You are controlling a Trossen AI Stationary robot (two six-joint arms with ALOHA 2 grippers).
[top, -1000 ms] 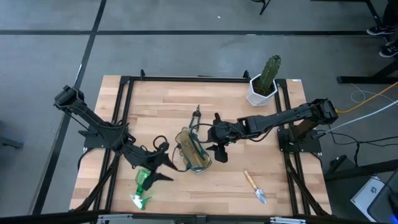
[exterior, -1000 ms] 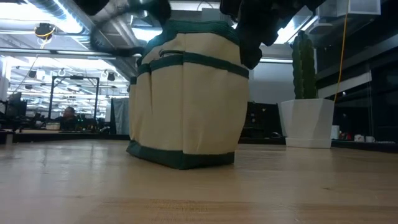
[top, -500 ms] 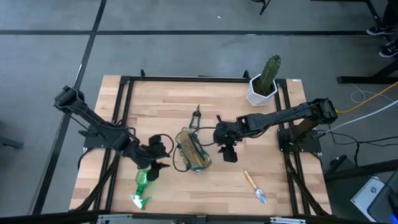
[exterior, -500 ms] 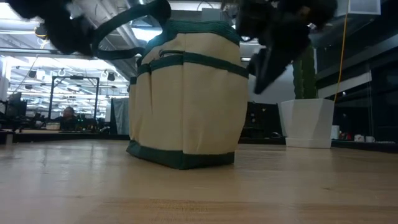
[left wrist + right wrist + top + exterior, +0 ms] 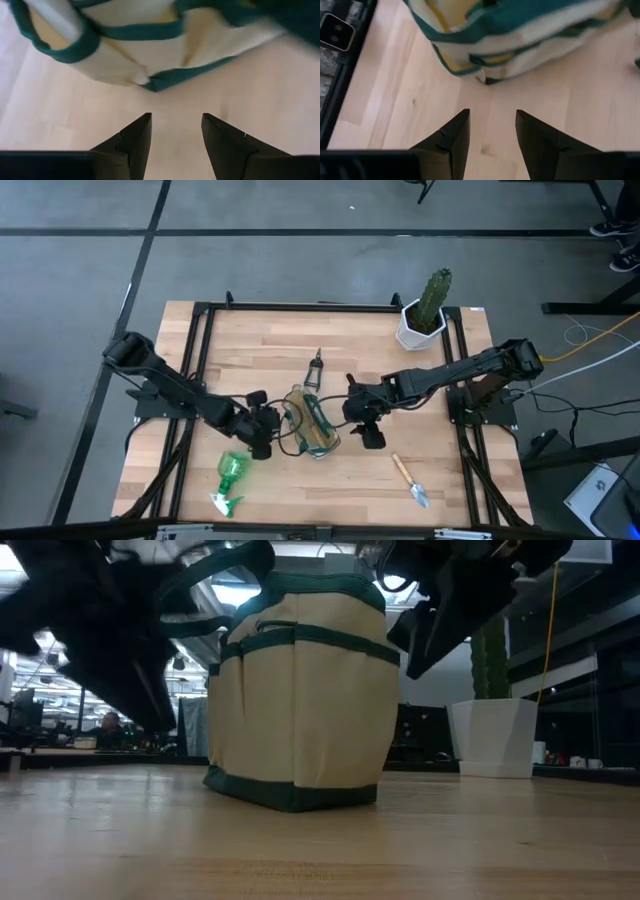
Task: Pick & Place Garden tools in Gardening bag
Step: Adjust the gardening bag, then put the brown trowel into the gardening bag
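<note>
Bench (image 5: 250,345) carrying bag (image 5: 310,423) centrally; left gripper (image 5: 262,442) at 9, right gripper (image 5: 370,433) at 3, both flanking it, fingers apart, empty.

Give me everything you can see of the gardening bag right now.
The cream fabric gardening bag with dark green trim stands upright near the middle of the wooden table, mouth open to the overhead camera. Green bands cross its side pockets and edge its base; a green loop handle arches off one side. The left gripper and right gripper flank it, jaws open, neither visibly touching it.
</note>
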